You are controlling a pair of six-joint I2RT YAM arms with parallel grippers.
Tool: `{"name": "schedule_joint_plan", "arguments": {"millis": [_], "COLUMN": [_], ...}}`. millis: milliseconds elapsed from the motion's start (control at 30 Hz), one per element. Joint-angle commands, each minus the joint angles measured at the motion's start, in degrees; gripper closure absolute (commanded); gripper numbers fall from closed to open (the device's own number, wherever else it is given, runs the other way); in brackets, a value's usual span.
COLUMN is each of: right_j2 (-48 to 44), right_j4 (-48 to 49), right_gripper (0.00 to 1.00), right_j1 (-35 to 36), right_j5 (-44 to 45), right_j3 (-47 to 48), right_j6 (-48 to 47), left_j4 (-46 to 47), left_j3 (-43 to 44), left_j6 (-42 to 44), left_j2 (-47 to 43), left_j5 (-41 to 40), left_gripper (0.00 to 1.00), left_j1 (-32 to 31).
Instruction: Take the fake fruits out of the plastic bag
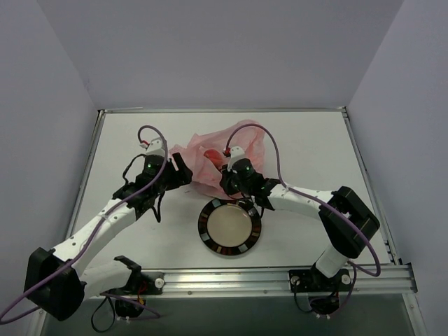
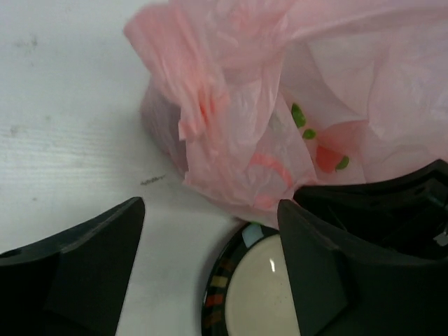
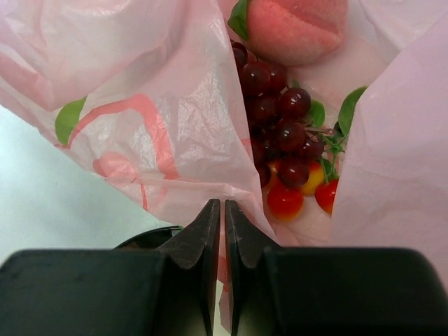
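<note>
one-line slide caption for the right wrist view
Right gripper shut on the plastic bag edge, with grape bunch, peach and tiny orange pieces visible inside.

A fold of the plastic bag (image 3: 161, 126) lies between the jaws of our right gripper (image 3: 222, 210). Just ahead of them, inside the bag, lie the tiny fruit pieces (image 3: 285, 199), then the grape bunch (image 3: 276, 119), with the peach (image 3: 294, 28) farthest ahead. Ahead of our left gripper (image 2: 210, 206) lies the bag, and the plate (image 2: 217, 287) on the table below shows between its jaws.

pink bag (image 1: 246, 137), plate (image 1: 204, 227) just nearer
</note>
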Motion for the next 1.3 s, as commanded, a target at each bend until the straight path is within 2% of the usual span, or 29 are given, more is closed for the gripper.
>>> {"name": "schedule_joint_plan", "arguments": {"millis": [0,67,100,167,200,267,367,400,467,600,733,767,900,1067,1167,1267], "right_j2": [-1.12,-1.56,-2.00,-2.18,-2.18,-2.09,-1.91,-2.17,-2.79,-3.93,-4.90,-4.99,-5.51,-6.04,-7.00,-8.67], "right_j4": [2.90,2.90,2.82,2.90,2.90,3.16,4.04,4.48,5.01,5.27,5.45,5.45,5.89,5.89,5.63,4.58], "right_gripper": [0.96,0.96,0.96,0.96,0.96,0.96,0.96,0.96,0.96,0.96,0.96,0.96,0.96,0.96,0.96,0.96], "right_j1": [-0.45,-0.54,-0.63,-0.63,-0.63,-0.63,-0.98,-0.98,-0.98,-0.98,-0.98,-1.07,-1.16,-1.16,-1.25,-1.51], "right_j5": [-1.69,-1.43,-1.43,-1.43,-1.43,-1.34,-2.39,-2.48,-2.83,-3.18,-3.62,-3.62,-3.89,-4.76,-4.76,-4.76], "right_j3": [0.65,0.21,0.04,-0.05,-0.14,-0.32,-0.67,-0.76,-1.37,-2.16,-2.78,-2.95,-3.57,-4.27,-4.80,-5.15], "right_j6": [0.79,0.96,1.05,1.23,1.23,1.40,2.02,2.11,2.63,3.25,3.34,3.34,3.60,3.78,3.78,3.43], "left_j4": [-2.63,-3.76,-5.68,-7.36,-9.63,-10.88,-10.36,-9.58,-8.44,-1.93,-0.52,-0.17,0.19,3.87,5.89,9.48], "left_j3": [1.06,5.35,6.77,8.80,9.67,9.16,6.96,7.05,9.32,13.37,18.99,20.65,23.04,24.09,25.41,25.06], "left_j6": [-2.62,-2.10,-1.57,-0.78,-1.03,-2.43,-3.41,-2.89,-1.23,1.77,4.49,5.11,6.17,7.84,8.63,9.16], "left_j2": [1.02,1.29,0.85,-0.81,-1.60,-4.23,-5.30,-3.65,1.34,9.80,18.06,20.69,26.24,32.56,36.08,38.37], "left_j5": [1.53,-3.97,-7.13,-16.33,-19.61,-27.94,-30.02,-31.50,-32.92,-25.65,-22.56,-21.94,-21.06,-19.31,-18.25,-18.15], "left_gripper": [0.41,0.74,0.78,0.84,0.84,0.84,0.74,0.67,0.61,0.57,0.42,0.41,0.35,0.23,0.23,0.31], "left_j1": [-3.65,-7.78,-13.19,-18.32,-22.35,-25.28,-26.52,-26.43,-25.30,-19.06,-14.22,-12.82,-9.83,-7.71,-6.92,-6.31]}}
